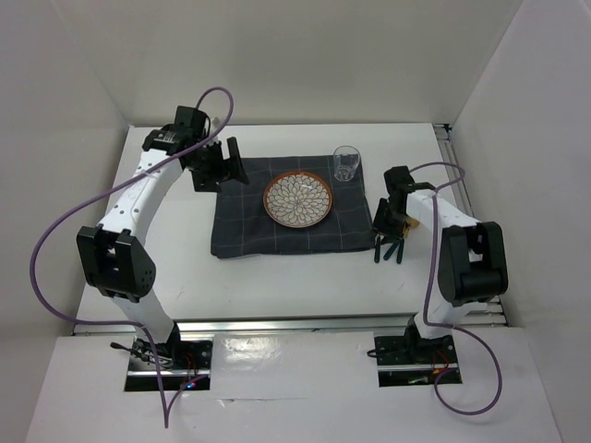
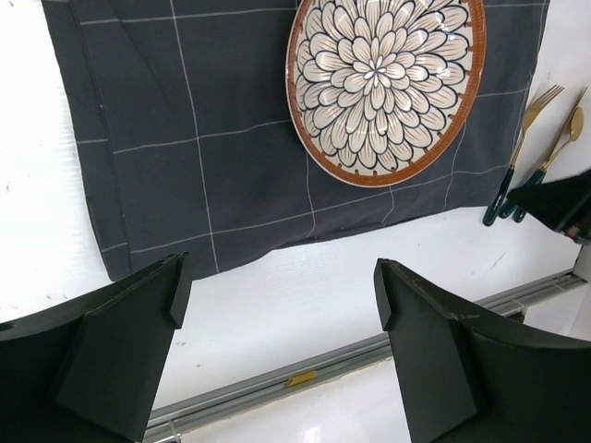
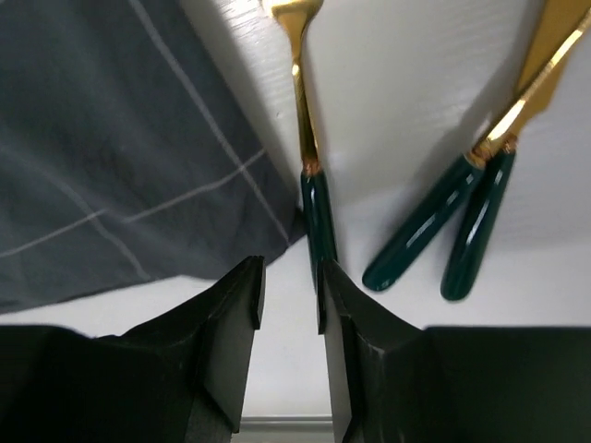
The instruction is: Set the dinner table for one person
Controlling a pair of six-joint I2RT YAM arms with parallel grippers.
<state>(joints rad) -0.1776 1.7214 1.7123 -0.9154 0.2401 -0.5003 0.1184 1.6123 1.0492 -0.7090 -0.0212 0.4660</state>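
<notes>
The white dinner table [image 1: 277, 277] carries a dark grey checked cloth [image 1: 286, 226] with a flower-patterned plate [image 1: 298, 199] on it and a clear glass [image 1: 346, 163] at its far right corner. Three gold pieces of cutlery with dark green handles [image 1: 390, 247] lie on the table just right of the cloth. My right gripper [image 1: 386, 221] hovers over them; in its wrist view it [image 3: 289, 295] is open only a narrow way and empty, with the fork handle [image 3: 319, 221] just past its right finger. My left gripper [image 1: 222, 164] is wide open and empty at the cloth's far left corner, as its wrist view [image 2: 282, 295] shows.
The other two cutlery handles [image 3: 425, 235] lie side by side right of the fork. The metal rail [image 1: 305, 323] runs along the table's near edge. White walls enclose the table on the left, back and right.
</notes>
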